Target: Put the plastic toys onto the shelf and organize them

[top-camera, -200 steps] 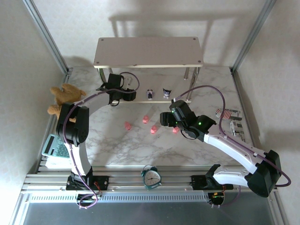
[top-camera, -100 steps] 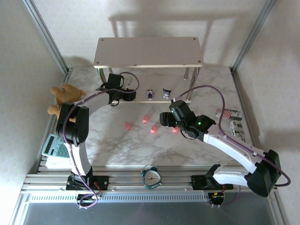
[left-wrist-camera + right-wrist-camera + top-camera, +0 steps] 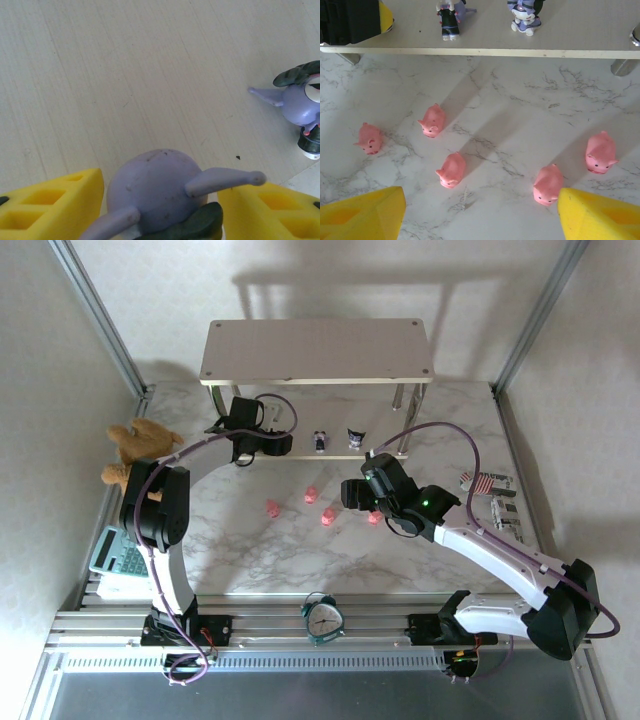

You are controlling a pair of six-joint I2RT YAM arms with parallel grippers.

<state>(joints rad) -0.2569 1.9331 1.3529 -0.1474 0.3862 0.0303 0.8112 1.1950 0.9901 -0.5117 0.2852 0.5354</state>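
My left gripper reaches under the top board of the shelf. In the left wrist view its yellow fingers stand open on either side of a purple toy, which rests on the lower board with narrow gaps on both sides. Another purple toy stands to the right. Two purple toys show on the lower board in the right wrist view. Several pink pigs lie on the marble below my open right gripper.
A brown teddy bear and a calculator sit at the table's left edge. A teal alarm clock stands on the front rail. A striped item lies at the right. The shelf's metal legs stand close behind the pigs.
The left gripper's jaws have widened a little around the purple toy on the lower board. Neither arm has visibly shifted.
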